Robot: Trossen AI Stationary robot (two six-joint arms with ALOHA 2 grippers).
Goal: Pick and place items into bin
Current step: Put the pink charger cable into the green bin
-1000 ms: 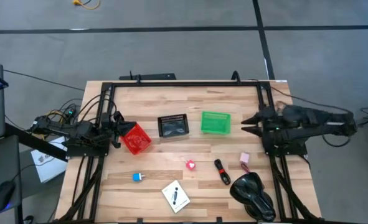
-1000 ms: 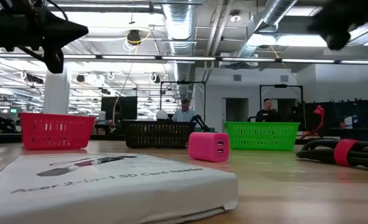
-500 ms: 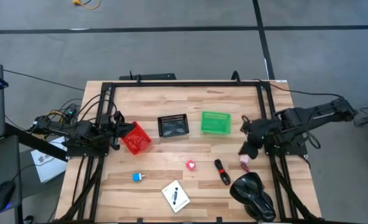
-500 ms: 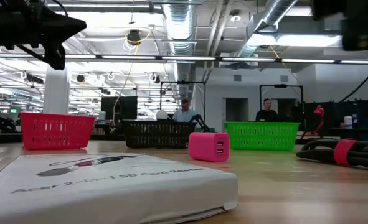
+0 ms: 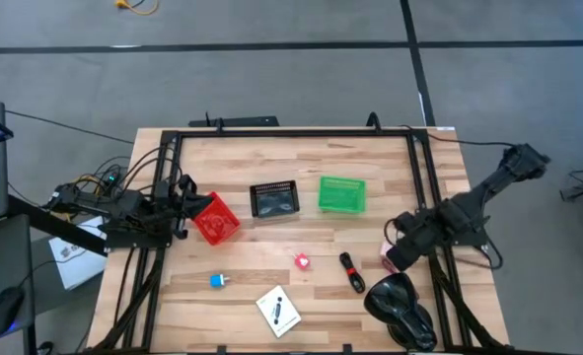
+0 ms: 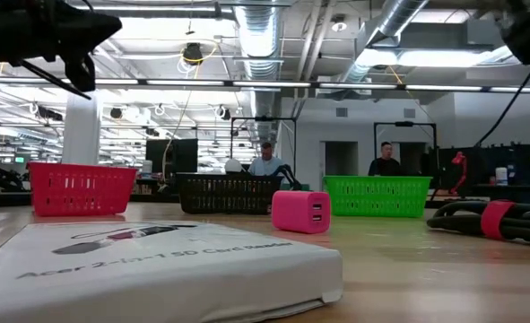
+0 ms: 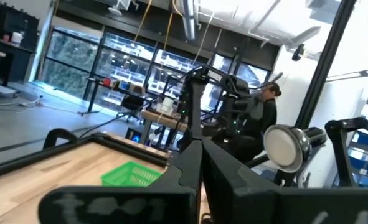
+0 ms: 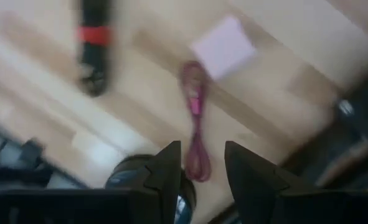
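Note:
My right gripper [image 5: 398, 247] hangs open above the table's right side. It points down over the pale pink cube [image 8: 224, 46] and a thin pink cord [image 8: 196, 118] on the wood. The cube [image 5: 388, 253] is partly hidden in the high view. The black-and-red stick [image 5: 351, 272], the pink-red piece [image 5: 302, 262], the tiny blue piece [image 5: 218, 281] and the white card [image 5: 278, 311] lie flat on the table. My left gripper [image 5: 184, 200] is shut and waits beside the red bin [image 5: 214, 219].
A black bin [image 5: 275, 199] and a green bin [image 5: 341, 194] stand at the table's far middle. A big glossy black lump [image 5: 401, 306] sits at the near right corner, close under my right arm. A black frame [image 5: 291, 131] runs around the table. People sit in the room beyond [image 6: 266, 161].
My right gripper has swung from beside the green bin toward the table's near edge. It has tipped from level to pointing down and now stands over the pale pink cube.

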